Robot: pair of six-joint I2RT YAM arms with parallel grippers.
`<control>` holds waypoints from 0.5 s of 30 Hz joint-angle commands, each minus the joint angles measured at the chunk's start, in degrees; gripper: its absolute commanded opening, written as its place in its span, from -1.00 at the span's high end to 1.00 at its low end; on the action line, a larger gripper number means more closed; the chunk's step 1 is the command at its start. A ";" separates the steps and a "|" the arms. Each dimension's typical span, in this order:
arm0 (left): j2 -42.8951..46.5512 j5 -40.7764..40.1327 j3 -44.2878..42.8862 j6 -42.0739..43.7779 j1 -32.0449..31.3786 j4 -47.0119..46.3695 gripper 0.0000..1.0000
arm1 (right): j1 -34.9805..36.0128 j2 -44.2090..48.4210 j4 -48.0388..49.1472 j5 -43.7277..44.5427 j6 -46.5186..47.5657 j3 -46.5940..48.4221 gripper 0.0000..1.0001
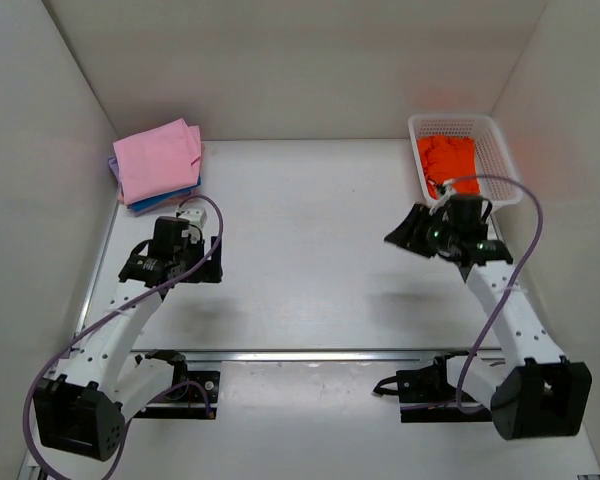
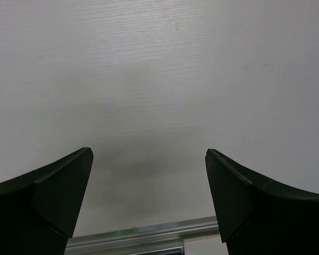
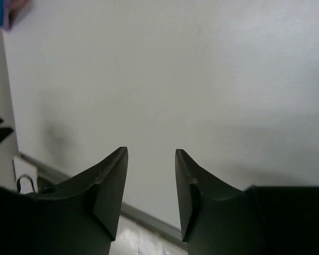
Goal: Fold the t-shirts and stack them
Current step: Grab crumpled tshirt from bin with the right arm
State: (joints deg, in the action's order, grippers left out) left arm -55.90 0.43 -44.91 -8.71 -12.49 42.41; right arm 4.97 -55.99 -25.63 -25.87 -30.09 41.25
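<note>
A pink folded t-shirt [image 1: 158, 158] tops a stack at the back left, with a blue one [image 1: 166, 196] and a purple edge [image 1: 113, 164] under it. A corner of this stack shows in the right wrist view [image 3: 0, 11]. A bright orange t-shirt [image 1: 447, 158] lies crumpled in the white mesh basket [image 1: 506, 152] at the back right. My left gripper [image 1: 170, 268] [image 2: 149, 159] is wide open and empty over bare table, just in front of the stack. My right gripper [image 1: 408, 230] [image 3: 151, 154] is open and empty, in front of the basket and pointing left.
The table is walled on the left, back and right. An aluminium rail [image 1: 310, 355] runs along the near edge and shows in the left wrist view [image 2: 143, 234] and the right wrist view [image 3: 149, 219]. Purple cables loop from both arms.
</note>
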 commanded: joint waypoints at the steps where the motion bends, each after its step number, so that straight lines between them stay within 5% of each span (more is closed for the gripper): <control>1: 2.19 -2.87 -2.03 3.96 -0.25 -0.12 -0.97 | -4.86 -8.05 -1.70 6.79 9.49 17.93 0.17; 6: 5.54 -4.47 3.24 7.12 -0.69 -6.11 -0.97 | -14.63 -23.19 -4.26 10.82 14.61 36.31 -0.13; 15: 3.34 -6.58 6.58 9.94 1.06 -6.99 -0.97 | -18.16 -57.46 -8.20 15.67 18.39 67.36 -0.37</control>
State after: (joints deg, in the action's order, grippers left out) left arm -53.25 -5.10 -39.18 0.05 -12.40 37.28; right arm -12.56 -106.28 -30.55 -12.38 -14.28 102.37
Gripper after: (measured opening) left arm 0.982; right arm 0.676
